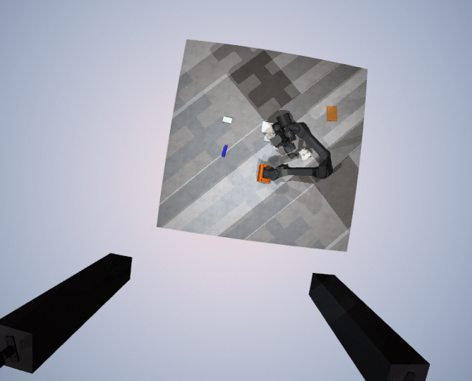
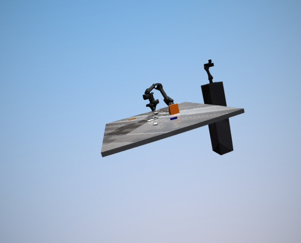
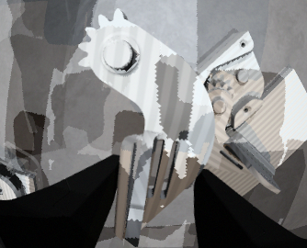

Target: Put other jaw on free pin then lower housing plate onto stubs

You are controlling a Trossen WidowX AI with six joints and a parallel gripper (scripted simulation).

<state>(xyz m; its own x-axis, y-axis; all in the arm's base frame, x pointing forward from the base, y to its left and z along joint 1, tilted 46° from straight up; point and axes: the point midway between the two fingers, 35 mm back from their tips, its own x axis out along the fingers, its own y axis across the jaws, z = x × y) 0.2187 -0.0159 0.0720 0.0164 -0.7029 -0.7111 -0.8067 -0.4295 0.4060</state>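
Observation:
My gripper [image 3: 159,171] [image 2: 153,110] is shut on a white toothed jaw [image 3: 126,77], seen large in the wrist view. Its teeth and round boss point to the upper left, and its ribbed end lies between the fingers. The pale base [image 3: 293,117] [image 1: 267,127] is lower and to the right. It has two round pins; the upper one [image 3: 242,76] looks bare, and the lower one [image 3: 219,105] has the other jaw's teeth beside it. The held jaw is apart from both pins. A white part with a hole [image 3: 2,189] is cut off at the lower left, perhaps the housing plate.
A small white block [image 1: 227,120] [image 2: 155,123] and a blue block [image 1: 224,150] [image 2: 173,118] lie left of the arm in the top view. A flat orange piece [image 1: 331,113] [image 2: 132,119] lies at the right. An orange block [image 1: 261,174] [image 2: 173,109] is at the arm's foot.

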